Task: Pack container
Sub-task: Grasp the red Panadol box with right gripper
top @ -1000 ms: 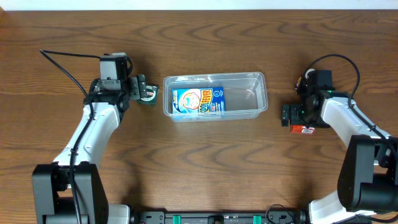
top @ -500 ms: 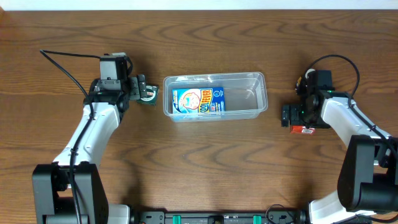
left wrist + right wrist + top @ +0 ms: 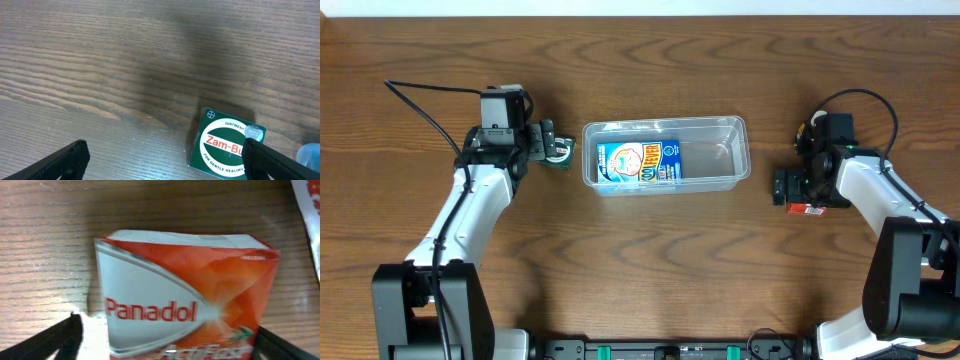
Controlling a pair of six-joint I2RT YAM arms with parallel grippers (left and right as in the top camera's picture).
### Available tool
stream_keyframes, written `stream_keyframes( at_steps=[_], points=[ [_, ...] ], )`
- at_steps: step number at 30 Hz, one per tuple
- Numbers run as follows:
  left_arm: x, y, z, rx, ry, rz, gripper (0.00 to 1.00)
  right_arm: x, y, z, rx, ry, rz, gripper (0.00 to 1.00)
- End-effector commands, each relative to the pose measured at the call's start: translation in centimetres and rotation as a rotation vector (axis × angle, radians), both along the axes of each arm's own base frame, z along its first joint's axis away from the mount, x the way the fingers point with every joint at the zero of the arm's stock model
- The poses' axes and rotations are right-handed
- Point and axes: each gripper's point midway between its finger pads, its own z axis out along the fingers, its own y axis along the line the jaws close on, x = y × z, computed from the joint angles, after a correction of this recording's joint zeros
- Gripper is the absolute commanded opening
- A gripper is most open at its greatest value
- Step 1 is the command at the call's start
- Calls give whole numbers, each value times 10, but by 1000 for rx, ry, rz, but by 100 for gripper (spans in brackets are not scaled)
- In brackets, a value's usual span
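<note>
The container (image 3: 665, 153) is a clear shallow tub at the table's middle, with a blue box (image 3: 638, 162) lying in its left half. My left gripper (image 3: 551, 148) is just left of the tub, open wide in the left wrist view (image 3: 165, 162). A green Zam-Buk box (image 3: 226, 144) lies flat between its fingers, close to the right finger; it also shows in the overhead view (image 3: 560, 161). My right gripper (image 3: 796, 190) is right of the tub, open, straddling a red and white Panadol box (image 3: 185, 295), with a small gap at the left finger.
The wooden table (image 3: 650, 270) spreads all around the tub. A white item with red print (image 3: 309, 210) shows at the top right edge of the right wrist view. A blue patch (image 3: 310, 154) shows at the right edge of the left wrist view.
</note>
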Motion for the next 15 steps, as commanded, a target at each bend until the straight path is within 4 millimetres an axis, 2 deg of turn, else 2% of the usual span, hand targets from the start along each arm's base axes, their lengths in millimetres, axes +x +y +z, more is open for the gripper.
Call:
stream_keyframes(
  at_steps=[1,8,10,12,15],
  points=[
    [4,2,5,2,-12,7,98,2,-4,1,3,-2,-8,88],
    [4,2,5,2,-12,7,98,0,-3,1,4,5,-8,75],
    [4,2,5,2,-12,7,98,-1,-2,3,4,14,-4,68],
    [4,2,5,2,-12,7,98,0,0,10,4,16,3,63],
    [4,2,5,2,-12,7,98,6,5,29,6,-2,7,60]
  ],
)
